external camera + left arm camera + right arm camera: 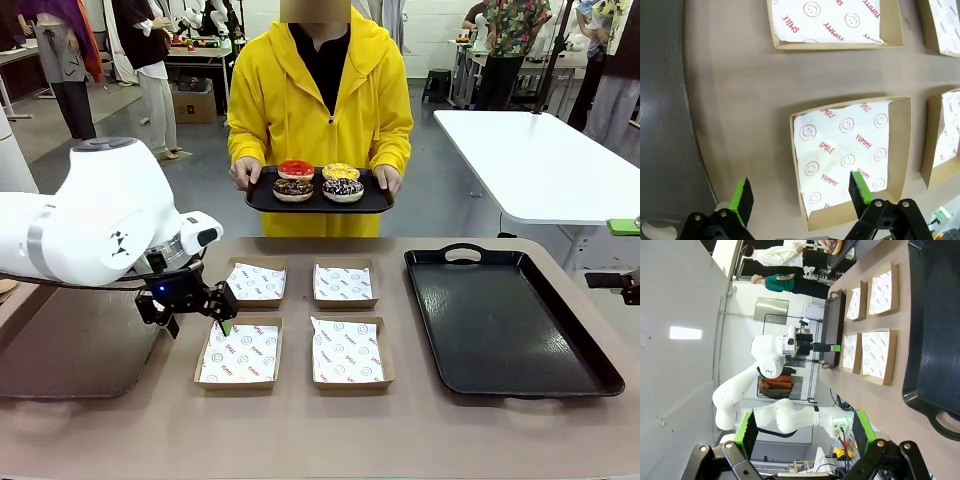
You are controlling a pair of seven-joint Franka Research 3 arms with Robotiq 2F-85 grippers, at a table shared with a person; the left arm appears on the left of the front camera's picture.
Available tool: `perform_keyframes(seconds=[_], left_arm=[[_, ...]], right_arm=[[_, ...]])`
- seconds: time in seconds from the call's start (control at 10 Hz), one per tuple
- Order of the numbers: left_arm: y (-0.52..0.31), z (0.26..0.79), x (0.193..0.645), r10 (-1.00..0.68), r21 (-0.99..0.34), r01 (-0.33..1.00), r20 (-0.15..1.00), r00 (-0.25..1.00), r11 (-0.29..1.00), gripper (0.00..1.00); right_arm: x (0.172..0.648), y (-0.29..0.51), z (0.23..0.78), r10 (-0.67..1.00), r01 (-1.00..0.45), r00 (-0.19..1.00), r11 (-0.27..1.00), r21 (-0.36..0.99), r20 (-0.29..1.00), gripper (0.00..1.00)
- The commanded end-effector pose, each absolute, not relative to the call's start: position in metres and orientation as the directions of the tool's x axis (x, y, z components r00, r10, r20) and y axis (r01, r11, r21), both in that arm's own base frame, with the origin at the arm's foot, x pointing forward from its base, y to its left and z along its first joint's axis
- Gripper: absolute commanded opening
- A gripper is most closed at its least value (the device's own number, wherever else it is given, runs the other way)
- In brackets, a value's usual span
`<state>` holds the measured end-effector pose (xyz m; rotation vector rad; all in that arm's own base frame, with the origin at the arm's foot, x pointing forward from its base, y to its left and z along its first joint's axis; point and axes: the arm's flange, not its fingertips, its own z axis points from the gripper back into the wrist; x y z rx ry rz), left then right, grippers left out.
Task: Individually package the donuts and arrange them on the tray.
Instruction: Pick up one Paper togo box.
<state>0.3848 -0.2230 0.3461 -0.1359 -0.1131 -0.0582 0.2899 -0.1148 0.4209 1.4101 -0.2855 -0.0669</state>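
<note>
The donuts [318, 180] sit on a small tray [262, 203] held by the person, far and right of the left gripper [198, 322]. This gripper, wide and empty, hovers beside the near-left box [240, 352], nearer than the right gripper [805, 432], also wide and empty.

This looks like a robotics lab in a large open hall; a white robot arm [90, 225] stands at a brown table [300, 430], with cables [836, 402] hanging near its base in the right wrist view; the floor [440, 190] is bare grey concrete; a white folding table [540, 160] stands to one side; farther back, workbenches [200, 50] carry equipment, with people [150, 60] standing about; overhead is a plain pale ceiling [680, 390] with a light panel [685, 333].
</note>
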Motion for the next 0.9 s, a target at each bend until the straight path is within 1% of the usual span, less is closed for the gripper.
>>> perform_keyframes(seconds=[0.0, 0.7, 0.8], left_arm=[[-0.219, 0.351, 0.381, -0.052, -0.134, 0.067, 0.114, 0.992, 0.989, 1.0], [-0.221, 0.348, 0.386, -0.045, -0.142, 0.061, 0.114, 0.992, 0.988, 1.0], [-0.229, 0.344, 0.384, -0.037, -0.112, 0.05, 0.111, 0.993, 0.992, 1.0]], right_arm=[[0.291, -0.115, 0.422, -0.222, -0.137, 0.961, 0.144, 0.98, 0.167, 1.0], [0.291, -0.115, 0.422, -0.222, -0.137, 0.961, 0.144, 0.98, 0.167, 1.0], [0.291, -0.115, 0.422, -0.222, -0.137, 0.961, 0.144, 0.98, 0.167, 1.0]])
